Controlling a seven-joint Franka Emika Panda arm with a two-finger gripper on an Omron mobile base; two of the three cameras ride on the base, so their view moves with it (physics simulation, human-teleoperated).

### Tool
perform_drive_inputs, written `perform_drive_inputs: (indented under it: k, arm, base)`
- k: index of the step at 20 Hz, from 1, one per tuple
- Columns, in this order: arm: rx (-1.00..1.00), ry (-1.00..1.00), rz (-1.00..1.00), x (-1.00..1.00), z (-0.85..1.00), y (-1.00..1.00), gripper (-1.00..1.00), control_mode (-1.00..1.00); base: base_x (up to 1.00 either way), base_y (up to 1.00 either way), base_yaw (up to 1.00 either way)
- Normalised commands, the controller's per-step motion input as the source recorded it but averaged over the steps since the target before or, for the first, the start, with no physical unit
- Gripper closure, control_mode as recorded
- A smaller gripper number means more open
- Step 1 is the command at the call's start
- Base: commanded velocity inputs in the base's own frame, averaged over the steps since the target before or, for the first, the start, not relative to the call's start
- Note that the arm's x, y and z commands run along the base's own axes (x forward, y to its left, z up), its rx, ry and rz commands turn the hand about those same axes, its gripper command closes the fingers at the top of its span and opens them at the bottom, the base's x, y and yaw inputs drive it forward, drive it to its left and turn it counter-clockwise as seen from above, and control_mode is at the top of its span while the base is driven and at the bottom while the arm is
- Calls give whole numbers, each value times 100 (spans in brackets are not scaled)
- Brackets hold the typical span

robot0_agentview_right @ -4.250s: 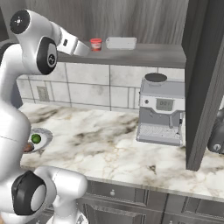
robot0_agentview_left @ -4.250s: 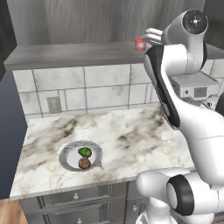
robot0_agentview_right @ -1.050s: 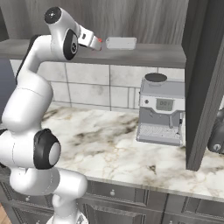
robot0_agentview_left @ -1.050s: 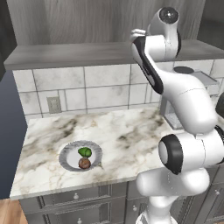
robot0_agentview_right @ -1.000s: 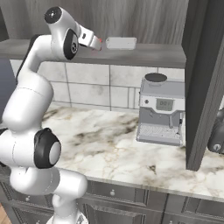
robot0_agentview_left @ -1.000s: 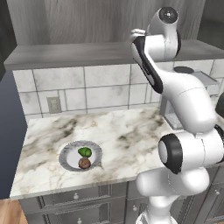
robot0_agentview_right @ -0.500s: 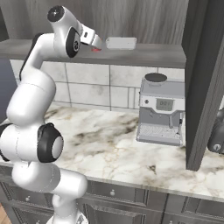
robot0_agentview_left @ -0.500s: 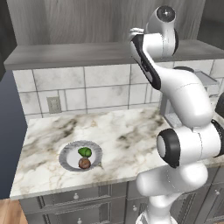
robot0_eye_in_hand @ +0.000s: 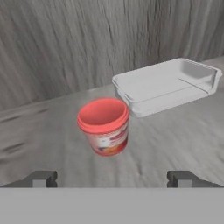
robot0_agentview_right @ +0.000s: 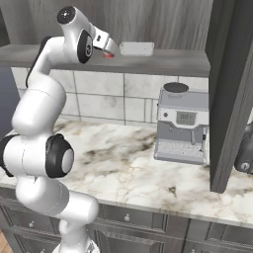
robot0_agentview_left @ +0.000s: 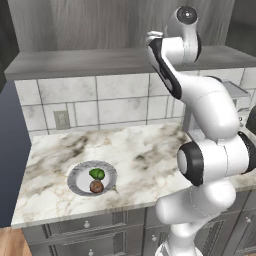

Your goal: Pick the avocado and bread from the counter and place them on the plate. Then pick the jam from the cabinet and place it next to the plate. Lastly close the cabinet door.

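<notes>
With the avocado and bread on the plate at lower left, the gripper hangs wide open and empty before the jam, mid-frame on the cabinet shelf, beside a white tray, lined up to grasp it.

– What do you have behind the work area?

– You see a wall of pale grey rectangular tiles with a socket plate set into it. Above it runs dark wood-grain panelling.

– And to your right side?

– You have a silver coffee machine standing against the tiles, and a tall dark wood-grain panel just beside it. Grey drawer fronts with small round knobs run along below. At the lower left corner you catch a strip of wooden floor.
</notes>
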Motion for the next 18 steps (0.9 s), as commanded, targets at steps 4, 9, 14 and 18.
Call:
perform_drive_inputs:
  k: [4,9,14,18]
  arm:
    - [0,0,0,17,-1,0,-100,-100]
    - [-1,0,0,14,-2,0,-100,-100]
    - [-1,1,0,16,-3,0,-100,-100]
    - [-1,1,0,14,-3,0,-100,-100]
  base:
    - [0,0,0]
    - [0,0,0]
    - [0,0,0]
    - [0,0,0]
